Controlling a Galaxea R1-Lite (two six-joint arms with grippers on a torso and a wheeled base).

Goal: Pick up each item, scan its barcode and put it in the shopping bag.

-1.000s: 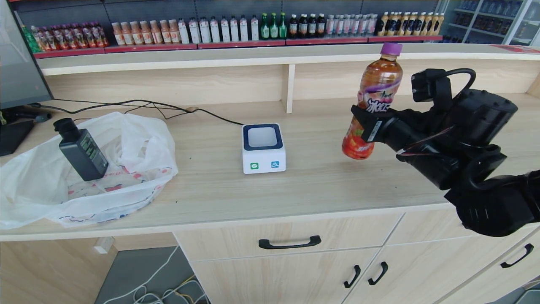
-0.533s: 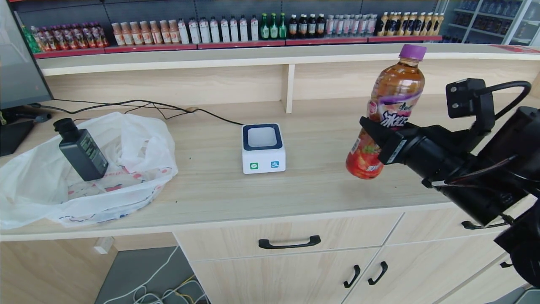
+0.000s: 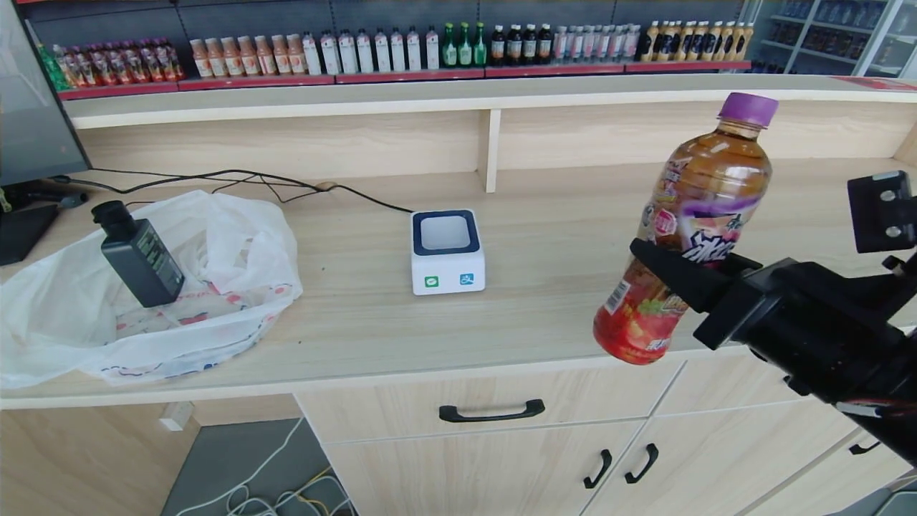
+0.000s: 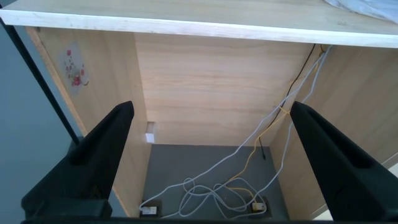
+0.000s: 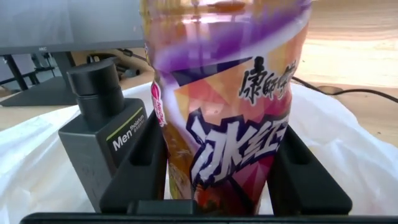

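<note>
A tea bottle (image 3: 688, 229) with a purple cap and an orange-red label hangs tilted above the counter's front right edge, with my right gripper (image 3: 691, 276) shut on its middle. The right wrist view has the same bottle (image 5: 230, 106) between the black fingers (image 5: 140, 168). A white scanner box (image 3: 447, 251) with a dark-framed window sits mid-counter. At the left lies the white shopping bag (image 3: 236, 236) with a dark grey bottle (image 3: 140, 256) leaning inside it. My left gripper (image 4: 211, 162) is open, low beside the cabinet under the counter.
A black cable (image 3: 236, 178) runs along the back of the counter to the scanner. A monitor base (image 3: 21, 229) stands at the far left. Behind the raised ledge is a shelf of drink bottles (image 3: 444, 44). Loose wires (image 4: 230, 186) lie on the floor below.
My right gripper has carried the tea bottle towards the front and right of the counter, closer to the head camera. The bag, dark bottle and scanner have stayed in place.
</note>
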